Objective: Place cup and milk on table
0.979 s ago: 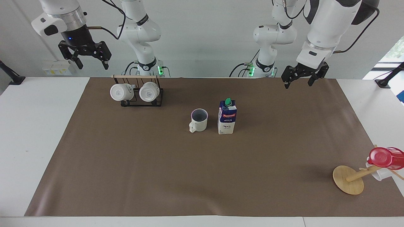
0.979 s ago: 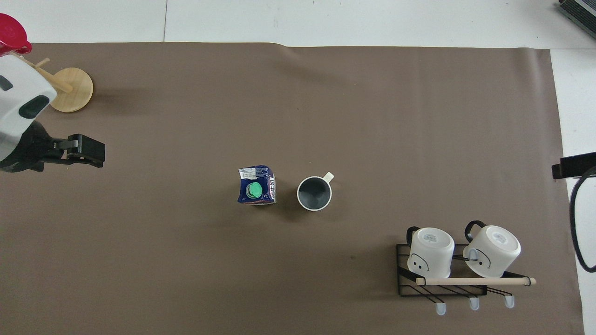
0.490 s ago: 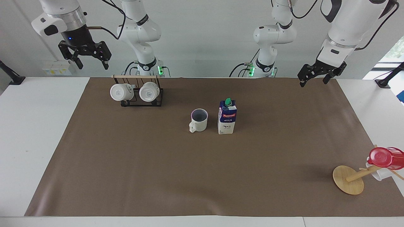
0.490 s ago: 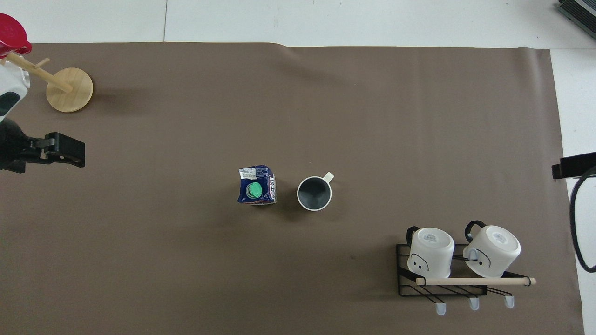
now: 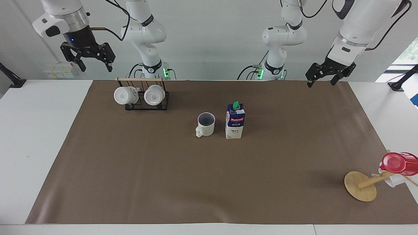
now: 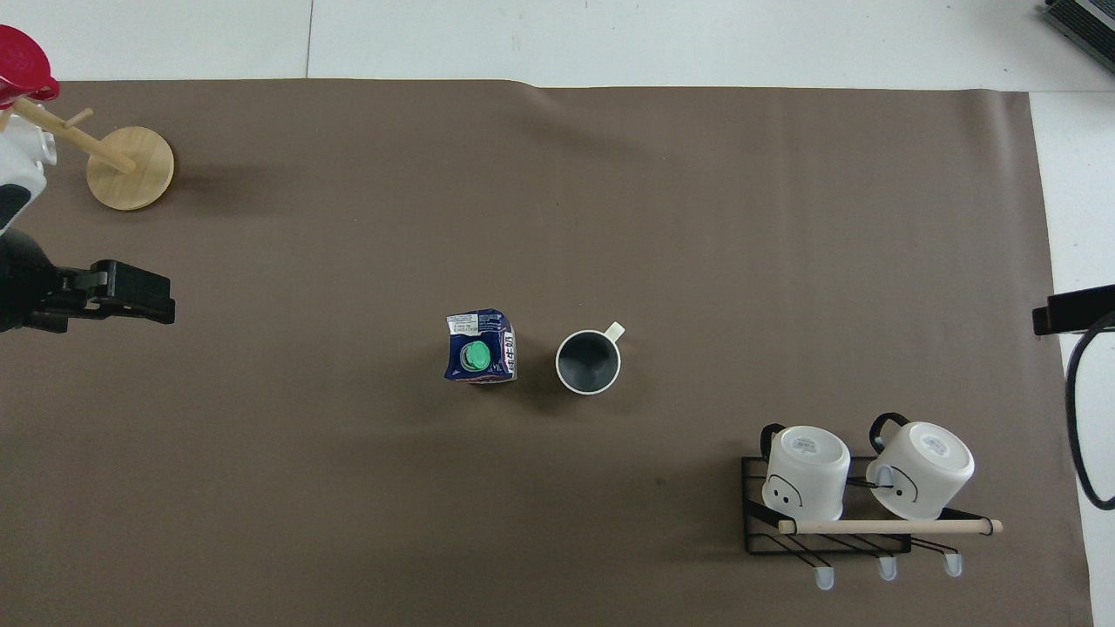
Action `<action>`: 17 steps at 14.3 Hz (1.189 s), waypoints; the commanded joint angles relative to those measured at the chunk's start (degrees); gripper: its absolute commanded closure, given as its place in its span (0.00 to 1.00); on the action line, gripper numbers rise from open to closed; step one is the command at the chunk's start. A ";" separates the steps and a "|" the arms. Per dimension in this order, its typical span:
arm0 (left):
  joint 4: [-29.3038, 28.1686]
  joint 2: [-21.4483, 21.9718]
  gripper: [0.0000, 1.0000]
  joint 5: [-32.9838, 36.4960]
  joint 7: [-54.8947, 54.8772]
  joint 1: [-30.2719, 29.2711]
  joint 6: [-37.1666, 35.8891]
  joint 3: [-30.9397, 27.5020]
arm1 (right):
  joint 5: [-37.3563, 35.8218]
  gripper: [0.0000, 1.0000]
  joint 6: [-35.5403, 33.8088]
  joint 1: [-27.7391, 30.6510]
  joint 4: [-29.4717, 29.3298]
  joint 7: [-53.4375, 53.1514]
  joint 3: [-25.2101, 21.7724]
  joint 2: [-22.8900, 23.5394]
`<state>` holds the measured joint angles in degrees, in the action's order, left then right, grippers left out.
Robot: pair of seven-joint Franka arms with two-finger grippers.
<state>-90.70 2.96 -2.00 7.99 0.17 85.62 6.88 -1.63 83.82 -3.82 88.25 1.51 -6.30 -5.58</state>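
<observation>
The cream-coloured mug with a dark inside and loop handle (image 5: 205,124) (image 6: 589,360) stands upright near the middle of the brown paper-covered white surface (image 5: 163,169) (image 6: 697,218), its handle turned away from the robots; just beside it, toward the left arm's end and not touching, stands the tall blue-and-white milk carton with a green screw cap and red label (image 5: 235,122) (image 6: 480,347), also upright; the left gripper (image 5: 323,77) hangs in the air over the edge of the brown sheet nearest the robots at the left arm's end, its black fingers spread apart and holding nothing, and in the overhead view the dark body and fingers of the left gripper (image 6: 131,292) show at the frame's edge; the right gripper (image 5: 95,66) is raised high above the right arm's end, over the area beside the black wire rack with a wooden rail (image 5: 147,98) (image 6: 836,522), fingers likewise parted and empty; two white mugs with marked bases (image 5: 140,95) (image 6: 862,475) lie tipped on that rack, nearer to the robots than the cream mug; at the left arm's end, farther from the robots, a round wooden-based peg stand (image 5: 361,186) (image 6: 131,167) leans with a red translucent cup (image 5: 399,163) (image 6: 22,65) on it.
</observation>
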 commanded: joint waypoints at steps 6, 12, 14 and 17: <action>-1.67 1.52 0.00 -1.25 -1.75 -1.84 0.51 0.15 | 0.39 0.00 -0.94 0.57 -0.36 -0.89 0.41 -0.31; -1.67 1.35 0.00 -1.25 -7.11 -1.32 1.92 0.24 | 0.39 0.00 -0.94 0.57 -0.36 -0.89 0.41 -0.31; -1.67 1.35 0.00 -1.34 -7.11 -1.40 1.92 0.24 | 0.39 0.00 -0.94 0.57 -0.36 -0.89 0.41 -0.31; -1.67 1.35 0.00 -1.34 -7.02 -1.40 1.83 0.24 | 0.39 0.00 -0.94 0.57 -0.36 -0.89 0.41 -0.31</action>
